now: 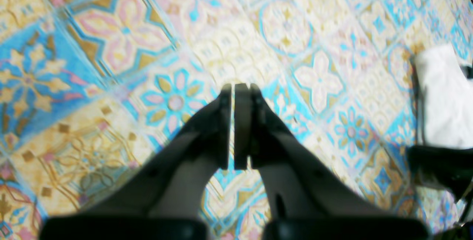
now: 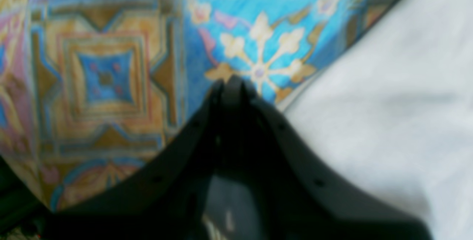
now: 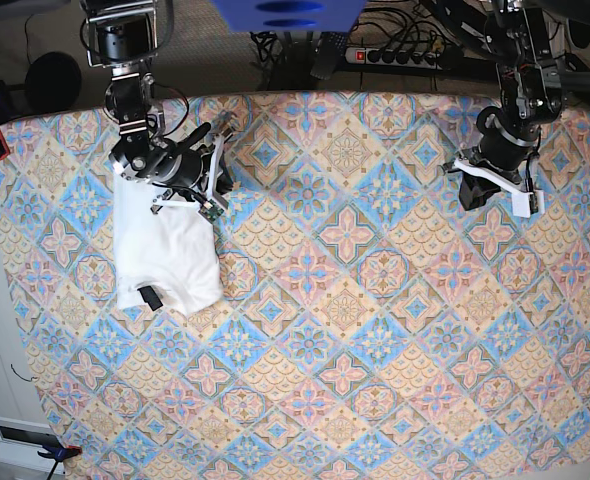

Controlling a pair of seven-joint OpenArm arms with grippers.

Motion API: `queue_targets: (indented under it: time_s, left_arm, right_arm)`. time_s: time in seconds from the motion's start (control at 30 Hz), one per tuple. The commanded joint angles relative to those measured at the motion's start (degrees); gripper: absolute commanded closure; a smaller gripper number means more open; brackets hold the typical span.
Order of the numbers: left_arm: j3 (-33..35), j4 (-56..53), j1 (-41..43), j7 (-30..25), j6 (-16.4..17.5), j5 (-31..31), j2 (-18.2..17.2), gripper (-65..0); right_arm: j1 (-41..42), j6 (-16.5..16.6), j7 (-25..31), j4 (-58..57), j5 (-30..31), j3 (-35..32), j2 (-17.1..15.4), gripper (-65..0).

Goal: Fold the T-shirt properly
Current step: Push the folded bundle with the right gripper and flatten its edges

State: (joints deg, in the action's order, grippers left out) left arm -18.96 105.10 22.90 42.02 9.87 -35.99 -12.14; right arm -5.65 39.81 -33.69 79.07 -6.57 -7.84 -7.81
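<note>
Clearly T-shirt (image 3: 165,250) is soft, limp cotton; grab w/ pinch at folded edge. Left gripper (image 1: 234,88) & right gripper (image 2: 229,81) both clenched, empty.

T-shirt (image 3: 165,245): white cloth, matt, soft knit look, lightly creased; a small dark label (image 3: 151,297) is seen at its 6 o'clock edge. In the right wrist view the same cloth (image 2: 388,96) reads plain and non-reflective. Table cover (image 3: 375,330): printed tile pattern in blue, yellow and pink, flat, matt to faintly sheened; cloth or vinyl cannot be told. Right gripper (image 2: 231,81): black, matt, plastic-looking, with small screw holes on the finger arms. Left gripper (image 1: 236,88): dark matt plastic fingers (image 1: 223,129); inner pads appear smooth and slightly greyer. White plastic-looking brackets are seen on both wrists in the base view.
</note>
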Motion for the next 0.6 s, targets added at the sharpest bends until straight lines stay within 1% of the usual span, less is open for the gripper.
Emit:
queue_targets:
  time_s: [0.0, 0.2, 0.3, 0.4, 0.43, 0.57]
  left_arm:
    - [-0.25, 0.88, -0.35, -1.27, 0.37, -0.36, -0.56, -0.3]
    - [-0.16, 0.88, -0.35, -1.27, 0.37, -0.36, -0.56, -0.3]
    - [-0.25, 0.88, -0.35, -1.27, 0.37, -0.36, -0.56, -0.3]
    - [-0.42, 0.88, -0.35, -1.27, 0.37, -0.36, -0.56, -0.3]
    - [-0.42, 0.88, -0.35, -1.27, 0.37, -0.36, -0.56, -0.3]
    - [-0.25, 0.88, -0.35, -1.27, 0.37, -0.36, -0.56, -0.3]
  right_arm:
    - [1.21, 0.19, 0.42, 0.89, 0.19, 0.14, -0.32, 0.0]
    - [0.16, 0.19, 0.51, 0.62, 0.19, 0.23, -0.41, 0.0]
    - [0.6, 0.19, 0.51, -1.22, 0.19, 0.23, -1.81, 0.0]
    - [0.6, 0.19, 0.68, -2.72, 0.19, 0.5, -2.16, 0.0]
    - [0.51, 0.19, 0.86, -2.72, 0.19, 1.29, -2.69, 0.0]
    - [0.42, 0.19, 2.44, -2.89, 0.19, 3.04, -3.13, 0.0]
